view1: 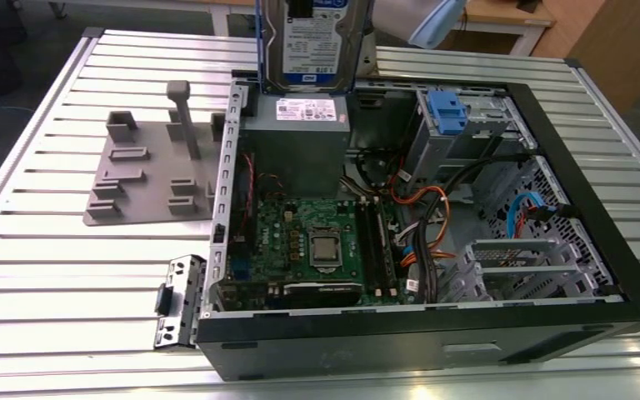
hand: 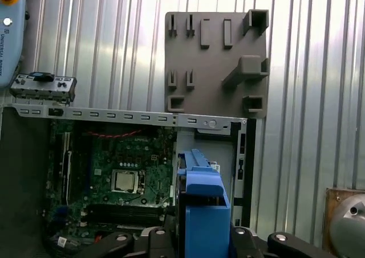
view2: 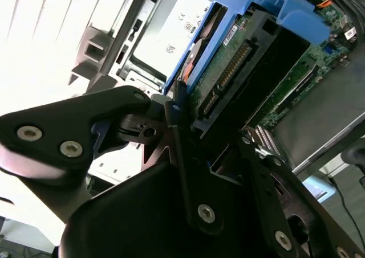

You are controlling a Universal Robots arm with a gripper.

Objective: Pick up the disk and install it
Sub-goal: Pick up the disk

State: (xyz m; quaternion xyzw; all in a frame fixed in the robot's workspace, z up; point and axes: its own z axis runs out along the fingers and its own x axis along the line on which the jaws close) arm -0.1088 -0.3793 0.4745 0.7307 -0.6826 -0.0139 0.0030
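The disk [view1: 314, 42], a silver drive with a white-and-blue label in a bright blue carrier, hangs upright at the top of the exterior view, above the far part of the open computer case [view1: 432, 329]. In the second wrist view my gripper [view2: 214, 132] is shut on the disk [view2: 245, 58], its black fingers [view2: 177, 132] pressing the carrier's sides, with the connector edge facing the camera. In the first wrist view the blue carrier of the disk [hand: 201, 201] sits between the gripper [hand: 202, 238] fingers, over the case's corner by the grey metal box.
A grey metal box with a white sticker [view1: 294, 137] lies under the disk. A drive cage with a blue latch [view1: 446, 108] stands to the exterior view's right. The motherboard [view1: 309, 242] and cables [view1: 426, 225] fill the case. A grey fixture plate [view1: 147, 171] rests on the slatted table [view1: 53, 267].
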